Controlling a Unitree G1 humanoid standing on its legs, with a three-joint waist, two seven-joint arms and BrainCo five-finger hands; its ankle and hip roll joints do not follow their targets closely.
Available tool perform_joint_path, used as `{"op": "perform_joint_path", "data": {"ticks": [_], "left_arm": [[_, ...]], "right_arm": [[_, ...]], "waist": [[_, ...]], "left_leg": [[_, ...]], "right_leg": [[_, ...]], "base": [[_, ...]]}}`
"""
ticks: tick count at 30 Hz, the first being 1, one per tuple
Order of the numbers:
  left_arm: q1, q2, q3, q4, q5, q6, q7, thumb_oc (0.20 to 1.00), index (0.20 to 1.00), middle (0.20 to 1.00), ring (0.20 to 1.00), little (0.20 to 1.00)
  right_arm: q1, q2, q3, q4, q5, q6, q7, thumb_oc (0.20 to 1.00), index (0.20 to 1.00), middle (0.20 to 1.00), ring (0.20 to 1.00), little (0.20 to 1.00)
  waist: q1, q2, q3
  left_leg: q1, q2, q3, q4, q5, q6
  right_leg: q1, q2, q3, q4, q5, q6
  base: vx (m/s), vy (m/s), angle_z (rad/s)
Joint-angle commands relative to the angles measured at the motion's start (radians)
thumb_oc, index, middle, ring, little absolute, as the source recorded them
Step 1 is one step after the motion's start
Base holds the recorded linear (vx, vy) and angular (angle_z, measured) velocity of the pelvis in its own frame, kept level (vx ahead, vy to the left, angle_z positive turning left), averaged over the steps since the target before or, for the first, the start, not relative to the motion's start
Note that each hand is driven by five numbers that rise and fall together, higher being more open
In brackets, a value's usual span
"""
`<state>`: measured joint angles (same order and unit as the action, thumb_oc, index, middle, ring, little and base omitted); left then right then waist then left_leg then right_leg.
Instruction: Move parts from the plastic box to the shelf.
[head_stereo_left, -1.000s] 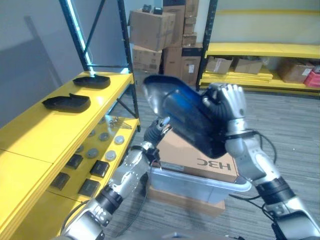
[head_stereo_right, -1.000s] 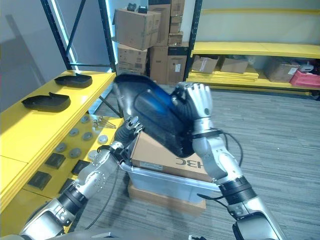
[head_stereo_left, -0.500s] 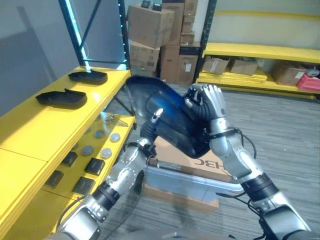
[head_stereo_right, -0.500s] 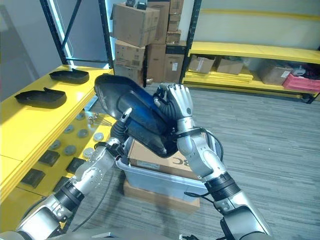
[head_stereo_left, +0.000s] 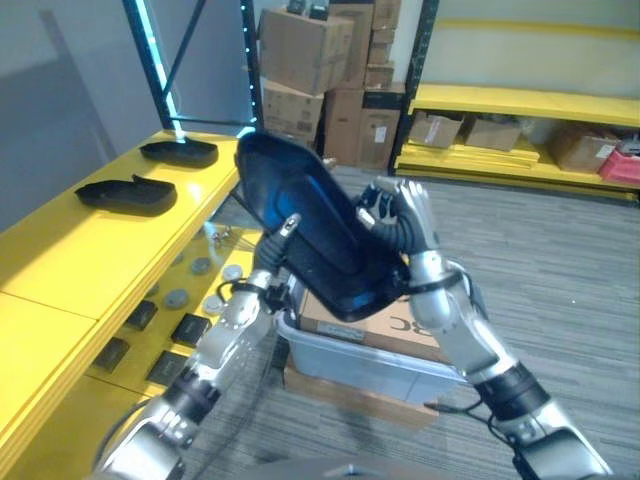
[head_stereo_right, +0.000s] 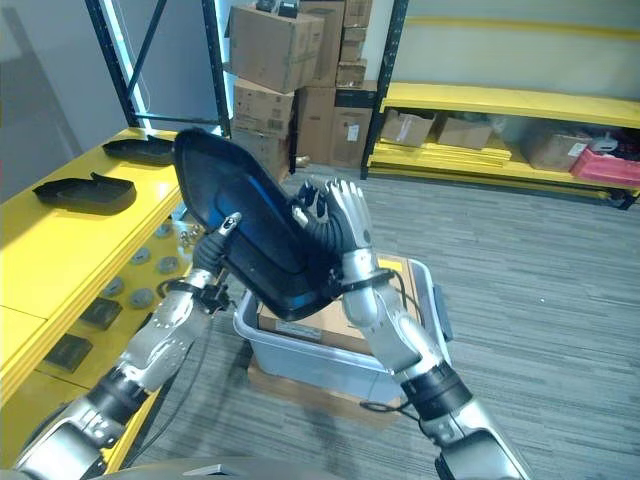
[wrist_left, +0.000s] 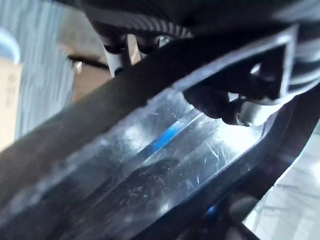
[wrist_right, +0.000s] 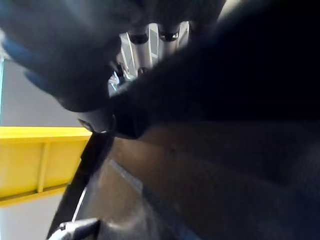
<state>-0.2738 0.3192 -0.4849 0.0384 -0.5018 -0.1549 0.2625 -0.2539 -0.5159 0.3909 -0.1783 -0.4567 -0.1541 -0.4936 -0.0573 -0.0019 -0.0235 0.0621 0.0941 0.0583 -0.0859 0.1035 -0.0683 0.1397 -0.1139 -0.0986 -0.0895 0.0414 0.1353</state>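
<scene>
**Op:** I've got the part (head_stereo_left: 310, 235) up in the air between both hands, over the near side of the box (head_stereo_right: 330, 365) and just off the shelf (head_stereo_left: 90, 260) edge. It's a big, dark, glossy moulded shell, tilted with its upper end leaning toward the shelf.

**Obs:** How does it look to handle?

**Op:** I'd say rigid and fairly light for its bulk, but awkward: broad, curved, shiny. It'll likely slide in the grip. I'd hold the rims, not the smooth face.

**Obs:** Left hand?

**Op:** Left hand (head_stereo_left: 275, 250) is on the shelf-side face, fingers (head_stereo_left: 289, 222) running up the surface; whether they're wrapped round anything I cannot tell.

**Obs:** Right?

**Op:** Right hand (head_stereo_right: 335, 225) is at the far edge, fingers hooked over the rim and gripping it.

**Obs:** Room on the shelf?

**Op:** Two similar black parts (head_stereo_left: 125, 193) already lie on the top level, well apart from this one. The yellow surface nearer me is bare.
</scene>
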Motion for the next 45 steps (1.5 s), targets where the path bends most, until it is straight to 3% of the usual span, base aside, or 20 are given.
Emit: {"op": "perform_joint_path", "data": {"ticks": [1, 7, 12, 16, 17, 20, 21, 22, 24, 28, 31, 33, 34, 35, 37, 38, 40, 41, 43, 45], "left_arm": [[-0.107, 0.023, 0.066, -0.061, 0.265, -0.125, 0.074, 0.200, 0.200, 0.200, 0.200, 0.200], [0.067, 0.105, 0.229, -0.193, 0.395, -0.167, 0.132, 0.200, 0.200, 0.200, 0.200, 0.200], [0.210, 0.140, 0.331, -0.296, 0.421, -0.202, 0.129, 0.200, 0.200, 0.200, 0.200, 0.200], [0.258, 0.175, 0.362, -0.352, 0.476, -0.221, 0.138, 0.200, 0.200, 0.200, 0.200, 0.200], [0.264, 0.180, 0.366, -0.372, 0.486, -0.228, 0.141, 0.200, 0.200, 0.200, 0.200, 0.200], [0.261, 0.190, 0.372, -0.383, 0.509, -0.230, 0.149, 0.200, 0.200, 0.200, 0.200, 0.200], [0.253, 0.207, 0.377, -0.390, 0.535, -0.229, 0.149, 0.200, 0.200, 0.200, 0.200, 0.200], [0.254, 0.208, 0.378, -0.391, 0.536, -0.229, 0.150, 0.200, 0.200, 0.200, 0.200, 0.200], [0.255, 0.226, 0.393, -0.408, 0.555, -0.229, 0.146, 0.200, 0.200, 0.200, 0.200, 0.200], [0.252, 0.252, 0.418, -0.443, 0.584, -0.229, 0.136, 0.200, 0.200, 0.200, 0.200, 0.200], [0.232, 0.276, 0.429, -0.464, 0.596, -0.228, 0.114, 0.200, 0.200, 0.200, 0.200, 0.200], [0.198, 0.293, 0.418, -0.475, 0.597, -0.235, 0.101, 0.200, 0.200, 0.200, 0.200, 0.200], [0.175, 0.294, 0.405, -0.475, 0.597, -0.237, 0.096, 0.200, 0.200, 0.200, 0.200, 0.200], [0.153, 0.299, 0.387, -0.476, 0.594, -0.240, 0.086, 0.200, 0.200, 0.200, 0.200, 0.200], [0.070, 0.302, 0.322, -0.433, 0.598, -0.245, 0.063, 0.200, 0.200, 0.200, 0.200, 0.200], [0.066, 0.301, 0.320, -0.430, 0.598, -0.246, 0.064, 0.200, 0.200, 0.200, 0.200, 0.200], [0.009, 0.300, 0.258, -0.389, 0.573, -0.246, 0.029, 0.200, 0.200, 0.200, 0.200, 0.200], [0.006, 0.300, 0.257, -0.388, 0.572, -0.247, 0.029, 0.200, 0.200, 0.200, 0.200, 0.200], [-0.042, 0.284, 0.202, -0.365, 0.536, -0.239, -0.003, 0.200, 0.200, 0.200, 0.200, 0.200], [-0.049, 0.281, 0.191, -0.362, 0.529, -0.241, -0.009, 0.200, 0.200, 0.200, 0.200, 0.200]], "right_arm": [[-0.054, 0.072, 0.050, -0.129, 0.115, -0.148, 0.050, 0.200, 0.200, 0.200, 0.200, 0.200], [-0.022, 0.083, 0.092, -0.117, 0.240, -0.195, 0.146, 0.200, 0.200, 0.200, 0.200, 0.200], [-0.016, 0.090, 0.119, -0.104, 0.296, -0.221, 0.209, 0.200, 0.200, 0.200, 0.200, 0.200], [-0.018, 0.090, 0.134, -0.079, 0.329, -0.245, 0.234, 0.200, 0.200, 0.200, 0.200, 0.200], [-0.026, 0.093, 0.132, -0.064, 0.356, -0.253, 0.243, 0.200, 0.200, 0.200, 0.200, 0.200], [-0.048, 0.088, 0.138, -0.045, 0.362, -0.257, 0.243, 0.200, 0.200, 0.200, 0.200, 0.200], [-0.058, 0.078, 0.134, -0.037, 0.356, -0.252, 0.241, 0.200, 0.200, 0.200, 0.200, 0.200], [-0.060, 0.079, 0.135, -0.036, 0.356, -0.252, 0.240, 0.200, 0.200, 0.200, 0.200, 0.200], [-0.045, 0.081, 0.120, -0.029, 0.349, -0.242, 0.242, 0.200, 0.200, 0.200, 0.200, 0.200], [0.023, 0.080, 0.071, -0.055, 0.363, -0.236, 0.266, 0.200, 0.200, 0.200, 0.200, 0.200], [0.051, 0.088, 0.054, -0.061, 0.370, -0.232, 0.290, 0.200, 0.200, 0.200, 0.200, 0.200], [0.059, 0.090, 0.061, -0.076, 0.370, -0.226, 0.315, 0.200, 0.200, 0.200, 0.200, 0.200], [0.051, 0.092, 0.067, -0.076, 0.374, -0.219, 0.329, 0.278, 0.278, 0.278, 0.278, 0.278], [0.056, 0.095, 0.068, -0.076, 0.384, -0.219, 0.336, 0.448, 0.448, 0.448, 0.448, 0.448], [0.058, 0.088, 0.038, -0.072, 0.396, -0.224, 0.335, 0.925, 0.925, 0.925, 0.925, 0.925], [0.058, 0.087, 0.035, -0.072, 0.396, -0.224, 0.335, 1.000, 1.000, 1.000, 1.000, 1.000], [0.077, 0.067, -0.002, -0.084, 0.416, -0.231, 0.335, 1.000, 1.000, 1.000, 1.000, 1.000], [0.077, 0.067, -0.004, -0.084, 0.416, -0.231, 0.335, 1.000, 1.000, 1.000, 1.000, 1.000], [0.117, 0.039, -0.045, -0.090, 0.411, -0.238, 0.327, 1.000, 1.000, 1.000, 1.000, 1.000], [0.127, 0.034, -0.049, -0.093, 0.418, -0.242, 0.334, 1.000, 1.000, 1.000, 1.000, 1.000]], "waist": [[0.038, -0.026, 0.030], [0.081, -0.020, 0.054], [0.147, -0.018, 0.081], [0.215, -0.005, 0.101], [0.231, 0.002, 0.112], [0.226, 0.000, 0.114], [0.211, -0.002, 0.114], [0.215, -0.003, 0.113], [0.213, 0.002, 0.099], [0.204, 0.005, 0.071], [0.197, 0.005, 0.054], [0.178, 0.002, 0.065], [0.159, -0.005, 0.088], [0.133, 0.001, 0.106], [0.084, 0.021, 0.130], [0.088, 0.024, 0.129], [0.065, 0.019, 0.128], [0.065, 0.021, 0.128], [0.052, 0.001, 0.112], [0.057, -0.008, 0.103]], "left_leg": [[0.084, -0.018, -0.001, 0.016, -0.174, 0.029], [0.049, -0.010, -0.042, 0.076, -0.180, 0.015], [0.004, -0.014, -0.137, 0.110, -0.162, 0.001], [-0.063, -0.023, -0.262, 0.097, -0.121, -0.041], [-0.106, -0.027, -0.282, 0.093, -0.093, -0.059], [-0.134, -0.004, -0.215, 0.093, -0.094, -0.068], [-0.146, 0.040, -0.042, 0.092, -0.082, -0.062], [-0.144, 0.041, -0.036, 0.088, -0.081, -0.061], [-0.132, 0.066, 0.063, 0.064, -0.069, -0.054], [-0.120, 0.052, 0.099, 0.020, -0.056, -0.041], [-0.091, 0.000, 0.083, 0.007, -0.082, -0.005], [-0.057, -0.054, 0.065, 0.002, -0.115, 0.040], [-0.038, -0.097, 0.051, -0.001, -0.128, 0.073], [-0.028, -0.112, 0.025, -0.001, -0.135, 0.086], [-0.037, -0.118, -0.035, -0.001, -0.103, 0.106], [-0.041, -0.114, -0.033, -0.001, -0.099, 0.105], [-0.049, -0.125, -0.130, -0.001, -0.085, 0.099], [-0.052, -0.123, -0.131, -0.001, -0.081, 0.098], [-0.075, -0.149, -0.226, 0.000, -0.057, 0.096], [-0.077, -0.156, -0.234, 0.001, -0.060, 0.093]], "right_leg": [[-0.036, 0.009, -0.051, 0.051, -0.088, -0.024], [-0.025, 0.009, -0.080, 0.062, -0.109, -0.038], [0.000, 0.012, -0.153, 0.054, -0.120, -0.059], [0.027, 0.005, -0.311, 0.059, -0.160, -0.075], [0.041, -0.002, -0.396, 0.056, -0.171, -0.079], [0.054, -0.008, -0.448, 0.046, -0.193, -0.074], [0.056, -0.020, -0.486, 0.038, -0.181, -0.064], [0.054, -0.021, -0.481, 0.037, -0.179, -0.063], [0.057, -0.025, -0.500, 0.022, -0.167, -0.056], [0.069, -0.058, -0.529, 0.024, -0.148, -0.037], [0.056, -0.126, -0.534, 0.109, -0.147, -0.022], [0.001, -0.225, -0.504, 0.304, -0.097, 0.009], [-0.050, -0.298, -0.459, 0.429, -0.005, 0.043], [-0.086, -0.318, -0.399, 0.510, 0.074, 0.054], [-0.218, -0.211, -0.165, 0.592, 0.019, 0.001], [-0.223, -0.207, -0.164, 0.590, 0.022, -0.003], [-0.230, -0.034, 0.008, 0.470, -0.101, -0.006], [-0.230, -0.031, 0.005, 0.464, -0.095, -0.007], [-0.197, 0.099, 0.142, 0.363, -0.126, -0.026], [-0.170, 0.111, 0.136, 0.321, -0.150, -0.043]], "base": [[0.00, -0.056, 0.02], [-0.01, -0.060, 0.18], [-0.01, -0.062, 0.52], [-0.06, -0.060, 1.22], [-0.10, -0.008, 1.99], [0.01, 0.016, 2.02], [0.05, 0.059, 1.10], [-0.01, 0.137, 0.73], [0.03, 0.132, 0.97], [0.13, 0.239, 0.23], [0.14, 0.275, 0.16], [0.18, 0.441, -0.03], [0.11, 0.426, 0.25], [-0.04, 0.390, 0.65], [-0.07, 0.168, 0.85], [0.05, -0.023, 1.00], [0.05, -0.108, 1.15], [-0.01, -0.125, 1.29], [0.02, -0.102, 1.57], [0.03, -0.118, 1.42]]}}
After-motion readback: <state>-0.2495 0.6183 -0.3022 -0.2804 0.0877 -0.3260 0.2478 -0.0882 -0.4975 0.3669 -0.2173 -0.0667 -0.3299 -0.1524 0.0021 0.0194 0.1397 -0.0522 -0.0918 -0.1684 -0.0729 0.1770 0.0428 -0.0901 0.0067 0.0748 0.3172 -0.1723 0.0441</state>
